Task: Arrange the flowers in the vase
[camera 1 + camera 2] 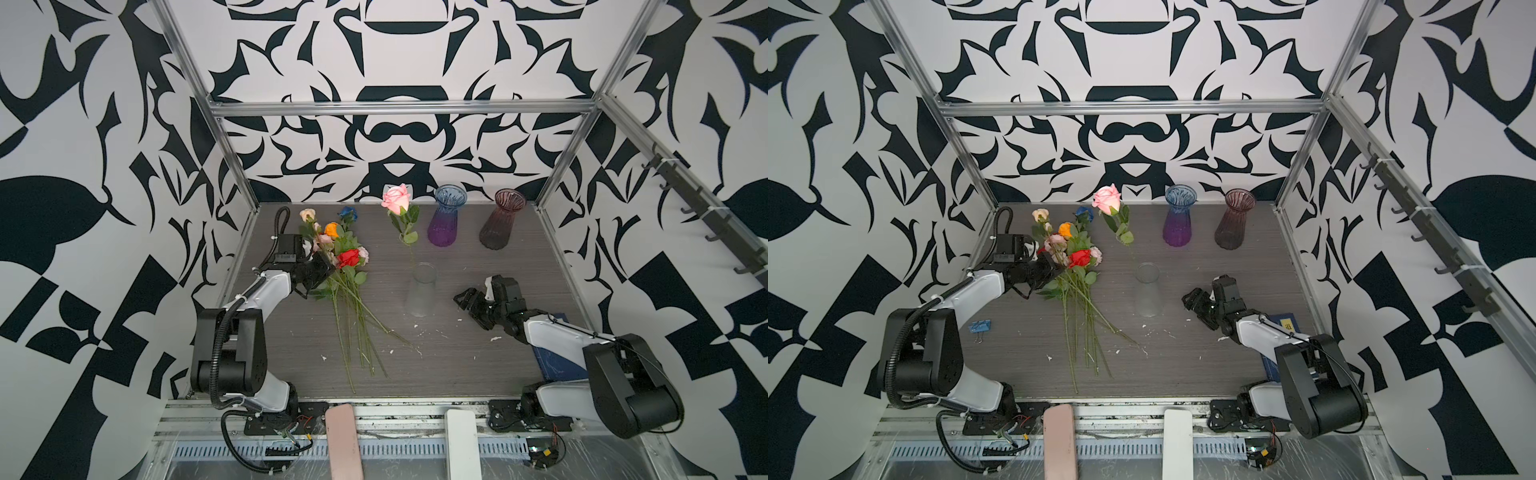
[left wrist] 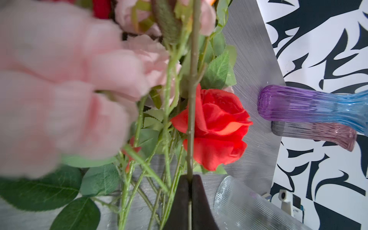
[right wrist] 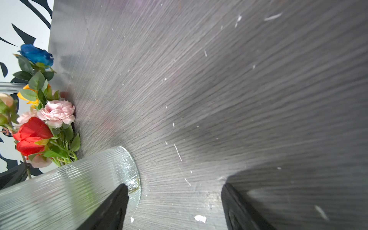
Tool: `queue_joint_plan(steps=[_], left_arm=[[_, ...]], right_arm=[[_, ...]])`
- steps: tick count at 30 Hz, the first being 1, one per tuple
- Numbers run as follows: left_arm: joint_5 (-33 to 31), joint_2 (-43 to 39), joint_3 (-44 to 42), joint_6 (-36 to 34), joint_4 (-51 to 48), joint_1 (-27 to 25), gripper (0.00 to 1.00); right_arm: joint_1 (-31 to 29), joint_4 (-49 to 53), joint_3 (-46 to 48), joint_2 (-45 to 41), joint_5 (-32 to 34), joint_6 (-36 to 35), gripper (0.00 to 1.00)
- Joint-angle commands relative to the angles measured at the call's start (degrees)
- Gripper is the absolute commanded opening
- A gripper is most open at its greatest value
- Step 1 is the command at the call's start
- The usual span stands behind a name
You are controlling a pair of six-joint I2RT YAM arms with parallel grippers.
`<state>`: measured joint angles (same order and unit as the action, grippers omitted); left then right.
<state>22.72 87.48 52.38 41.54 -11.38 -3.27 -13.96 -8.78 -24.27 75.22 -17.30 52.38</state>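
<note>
Several flowers (image 1: 348,257) (image 1: 1079,258) lie in a bunch left of the table's middle, heads toward the back and stems fanned toward the front. My left gripper (image 1: 320,270) (image 2: 190,179) sits at the bunch just below the heads. It is shut on one thin green stem (image 2: 191,59); the head of that stem is out of frame. A pink rose (image 1: 397,199) (image 1: 1108,198) stands upright, its stem running down into the clear ribbed vase (image 1: 422,293) (image 3: 59,189). My right gripper (image 1: 467,301) (image 3: 174,187) is open and empty, right of the vase's base.
A blue-and-purple vase (image 1: 446,216) and a smoky pink vase (image 1: 500,226) stand at the back. A blue binder clip (image 1: 980,326) lies near the left arm. A dark blue book (image 1: 557,361) lies under the right arm. White crumbs dot the grey table (image 3: 219,79).
</note>
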Motion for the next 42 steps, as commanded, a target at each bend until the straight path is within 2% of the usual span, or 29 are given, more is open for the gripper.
queue_joint_plan(steps=[1,3,8,10,13,15,18,19,24,33,42], left_arm=[[-0.57,0.47,0.97,-0.75,-2.33,0.28,0.19],[-0.41,0.91,0.89,-0.93,-2.42,0.28,0.20],[-0.74,0.67,0.09,-1.11,-1.85,0.28,0.13],[-0.68,0.58,0.09,-1.24,-1.81,0.28,0.07],[-0.83,0.41,0.00,-1.31,-1.72,0.28,0.05],[-0.68,0.56,0.09,-1.28,-1.72,0.28,0.08],[0.31,1.60,0.18,-0.87,-1.71,0.28,0.30],[0.92,2.14,0.18,-0.55,-1.41,0.28,0.31],[2.83,4.93,0.48,1.14,0.81,0.19,0.31],[5.86,9.05,0.09,7.61,7.29,0.19,0.24],[4.71,11.08,-0.09,7.93,8.63,0.19,0.24]], right_arm=[[0.07,3.15,0.01,0.47,0.07,-0.35,0.78],[0.07,3.15,0.01,0.67,-0.01,-0.35,0.78],[0.07,3.15,0.03,0.63,-0.01,-0.35,0.78],[0.07,3.14,0.01,0.62,-0.01,-0.35,0.78],[0.07,3.03,0.06,0.59,-0.01,-0.35,0.78],[0.07,3.06,0.01,0.55,-0.01,-0.35,0.78],[0.07,3.05,0.01,0.51,-0.01,-0.35,0.78],[0.07,3.06,0.01,0.53,-0.01,-0.35,0.78],[0.07,2.89,0.01,0.72,-0.15,-0.35,0.78],[0.07,2.89,-0.06,0.86,-0.19,-0.35,0.78],[0.07,2.80,0.01,0.82,-0.19,-0.35,0.78]])
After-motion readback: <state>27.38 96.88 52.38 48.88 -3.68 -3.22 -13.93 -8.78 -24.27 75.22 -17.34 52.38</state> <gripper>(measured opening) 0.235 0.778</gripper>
